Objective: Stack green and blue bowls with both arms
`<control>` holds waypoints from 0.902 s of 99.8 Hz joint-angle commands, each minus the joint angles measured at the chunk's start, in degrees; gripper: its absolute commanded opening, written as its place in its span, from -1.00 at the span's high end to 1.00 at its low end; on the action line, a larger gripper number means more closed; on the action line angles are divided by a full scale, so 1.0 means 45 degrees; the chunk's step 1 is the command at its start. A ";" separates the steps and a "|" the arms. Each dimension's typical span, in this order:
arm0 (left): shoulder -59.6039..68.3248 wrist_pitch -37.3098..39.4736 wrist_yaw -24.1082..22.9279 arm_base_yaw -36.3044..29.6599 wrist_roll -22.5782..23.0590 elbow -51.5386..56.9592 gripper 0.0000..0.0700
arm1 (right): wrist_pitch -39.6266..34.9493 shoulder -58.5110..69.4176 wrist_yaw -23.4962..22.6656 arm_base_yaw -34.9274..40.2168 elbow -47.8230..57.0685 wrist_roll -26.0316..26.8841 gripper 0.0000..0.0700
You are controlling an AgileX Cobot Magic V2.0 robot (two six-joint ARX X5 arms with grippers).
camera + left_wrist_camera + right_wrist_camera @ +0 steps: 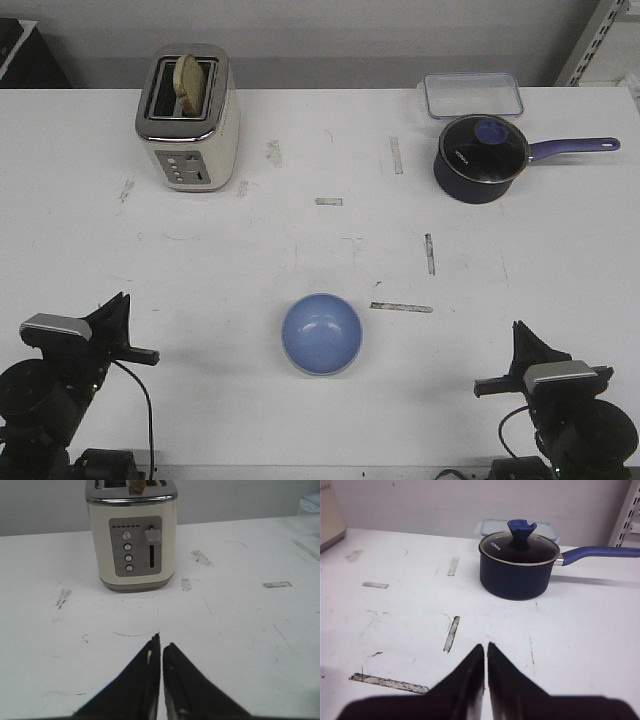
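The blue bowl [321, 334] sits upright near the front edge of the table [300, 150], about midway between the two arms. A pale rim shows along its lower edge, which may be the green bowl under it, but I cannot tell for sure. No separate green bowl is in sight.

The left gripper [161, 647] rests at the near left corner, well apart from the bowl, its fingers [142, 680] pressed together with only a sliver between the tips. The right gripper [485, 647] sits at the near right corner, likewise narrowed to a slit and holding nothing.

At the far left stands a toaster [188, 118] with a slice of bread [190, 82] poking out of one slot. At the far right is a navy saucepan [480, 158] with a glass lid, handle pointing right, and a clear lidded container [472, 95] just behind it. Strips of worn tape [401, 307] mark the table between the bowl and the saucepan. Nothing stands between either gripper and the bowl.
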 commanded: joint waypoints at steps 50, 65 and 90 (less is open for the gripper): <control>-0.0248 0.0296 -0.1447 0.0000 -0.0248 -0.0418 1.00 | 0.0709 0.0039 0.0010 0.0024 0.0058 0.0112 1.00; -0.0262 0.0296 -0.1447 0.0000 -0.0248 -0.0418 1.00 | 0.0821 0.0039 0.0010 0.0024 0.0058 0.0112 1.00; -0.0267 0.0301 -0.1447 0.0000 -0.0248 -0.0418 1.00 | 0.0826 0.0039 0.0010 0.0024 0.0058 0.0112 1.00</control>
